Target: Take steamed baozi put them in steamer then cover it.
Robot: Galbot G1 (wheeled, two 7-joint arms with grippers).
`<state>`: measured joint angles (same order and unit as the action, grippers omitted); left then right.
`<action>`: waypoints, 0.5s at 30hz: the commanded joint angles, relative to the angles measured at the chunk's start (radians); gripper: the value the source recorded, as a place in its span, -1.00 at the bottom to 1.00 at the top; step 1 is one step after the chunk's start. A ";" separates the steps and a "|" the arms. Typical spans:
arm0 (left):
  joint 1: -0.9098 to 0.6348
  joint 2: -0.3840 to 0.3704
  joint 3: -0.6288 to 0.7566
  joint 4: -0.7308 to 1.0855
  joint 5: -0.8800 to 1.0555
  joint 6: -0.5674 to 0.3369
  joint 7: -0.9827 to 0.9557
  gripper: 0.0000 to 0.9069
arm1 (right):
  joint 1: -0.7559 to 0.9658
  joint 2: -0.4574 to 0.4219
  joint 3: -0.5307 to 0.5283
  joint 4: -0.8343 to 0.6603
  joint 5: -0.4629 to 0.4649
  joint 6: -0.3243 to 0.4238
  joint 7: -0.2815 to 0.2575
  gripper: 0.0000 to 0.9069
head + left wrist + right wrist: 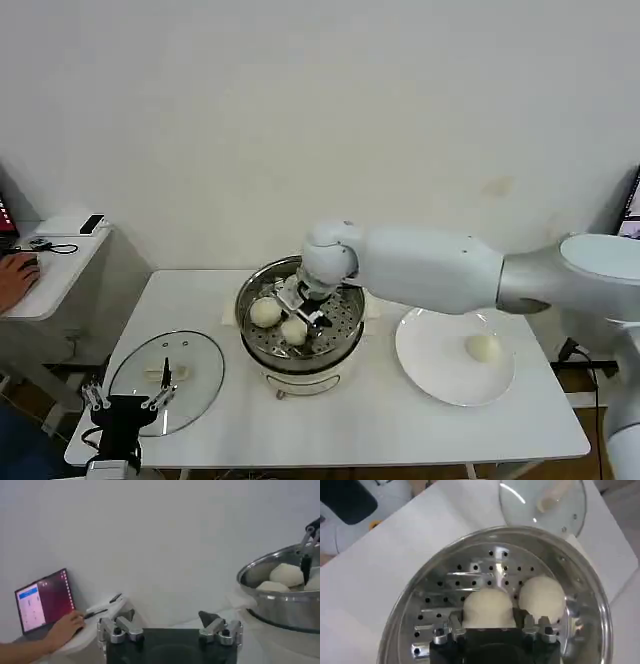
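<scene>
Lowering my right tool [490,627] into the steamer [348,332], jaws open around a baozi [488,607] beside another; one waits on the plate [430,370]. Left tool [125,400] idle, spread, near the cover [190,352].

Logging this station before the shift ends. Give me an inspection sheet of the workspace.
Surface: white table.
Job's things: two baozi in the steamer, one of them between the right gripper's jaws; one baozi on the plate; lid flat on the table, left of the steamer.
Clutter: nothing seen.
Grippers: right gripper open around a baozi in the tray; left gripper open at the table's near-left edge.
Cables: one on the side desk.
Surroundings: white wall, laptop, a person's hand.
</scene>
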<state>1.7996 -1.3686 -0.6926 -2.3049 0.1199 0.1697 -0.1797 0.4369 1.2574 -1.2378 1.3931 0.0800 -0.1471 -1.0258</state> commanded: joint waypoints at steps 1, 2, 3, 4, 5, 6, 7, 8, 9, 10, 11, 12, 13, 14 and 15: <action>-0.001 0.001 0.001 0.001 0.000 0.000 0.000 1.00 | 0.009 -0.010 -0.001 0.016 0.004 0.032 0.011 1.00; -0.001 0.002 0.001 0.000 0.000 0.000 0.000 1.00 | 0.017 -0.019 0.005 0.019 0.016 0.029 0.012 1.00; -0.001 0.003 0.001 0.000 -0.001 0.000 0.000 1.00 | 0.022 -0.025 0.009 0.021 0.021 0.028 0.011 1.00; -0.001 0.005 0.000 -0.001 -0.001 0.000 0.001 1.00 | 0.032 -0.038 0.014 0.024 0.029 0.024 0.011 1.00; -0.001 0.005 -0.001 -0.001 -0.002 0.000 0.001 1.00 | 0.040 -0.050 0.019 0.026 0.032 0.020 0.013 1.00; -0.001 0.006 -0.001 -0.002 -0.002 0.000 0.001 1.00 | 0.047 -0.063 0.022 0.026 0.037 0.015 0.014 1.00; -0.001 0.007 -0.001 -0.002 -0.003 0.000 0.001 1.00 | 0.052 -0.075 0.027 0.026 0.040 0.010 0.015 1.00; -0.001 0.008 -0.001 -0.002 -0.003 0.000 0.001 1.00 | 0.059 -0.095 0.034 0.027 0.051 -0.001 0.028 1.00; -0.001 0.009 -0.001 -0.003 -0.003 0.000 0.001 1.00 | 0.060 -0.101 0.037 0.028 0.055 -0.013 0.033 1.00; -0.002 0.010 0.000 -0.003 -0.004 0.000 0.001 1.00 | 0.065 -0.133 0.047 0.032 0.060 -0.038 0.037 1.00; -0.003 0.011 0.000 -0.004 -0.004 0.000 0.001 1.00 | 0.069 -0.153 0.051 0.037 0.063 -0.051 0.045 1.00; -0.004 0.011 0.001 -0.004 -0.004 0.000 0.001 1.00 | 0.071 -0.180 0.056 0.043 0.072 -0.070 0.054 1.00; -0.006 0.012 0.002 -0.005 -0.004 0.000 0.000 1.00 | 0.076 -0.211 0.059 0.051 0.083 -0.094 0.054 1.00; -0.007 0.013 0.003 -0.005 -0.005 0.001 0.000 1.00 | 0.080 -0.236 0.062 0.056 0.087 -0.104 0.055 1.00; -0.008 0.015 0.005 -0.004 -0.005 0.001 0.000 1.00 | 0.080 -0.260 0.066 0.060 0.087 -0.113 0.058 1.00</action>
<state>1.7928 -1.3546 -0.6904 -2.3096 0.1158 0.1699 -0.1798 0.4914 1.1594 -1.1980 1.4303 0.1314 -0.1779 -0.9934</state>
